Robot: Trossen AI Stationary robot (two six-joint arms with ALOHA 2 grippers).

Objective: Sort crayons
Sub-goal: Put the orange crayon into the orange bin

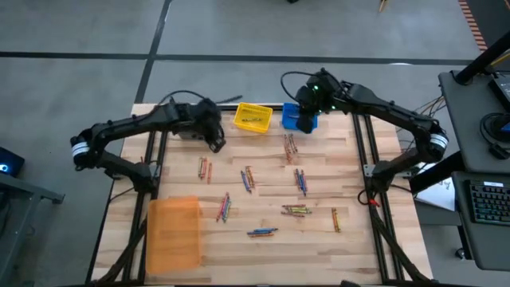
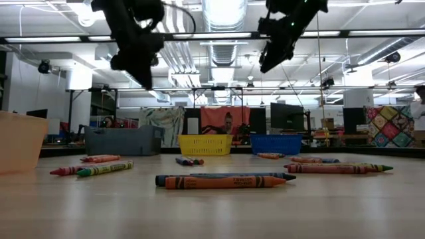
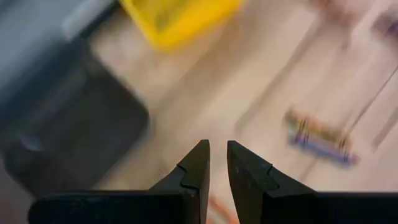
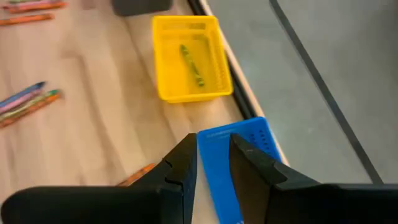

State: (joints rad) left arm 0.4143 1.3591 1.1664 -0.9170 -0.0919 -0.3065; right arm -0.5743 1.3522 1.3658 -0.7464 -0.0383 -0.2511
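At the left, the orange bin (image 1: 174,233) sits on the surface (image 1: 351,239). The left pincer (image 1: 216,143) hovers near the grey bin (image 1: 188,130), fingers slightly apart, empty. Crayons (image 1: 296,210) lie scattered mid-surface, long axes mixed, some lengthwise, some crosswise. One green crayon (image 4: 192,65) lies along the yellow bin (image 1: 253,117). The right pincer (image 1: 305,121) hangs over the blue bin (image 4: 239,163), slightly apart, empty: likely between drops; next calls for reaching another crayon.
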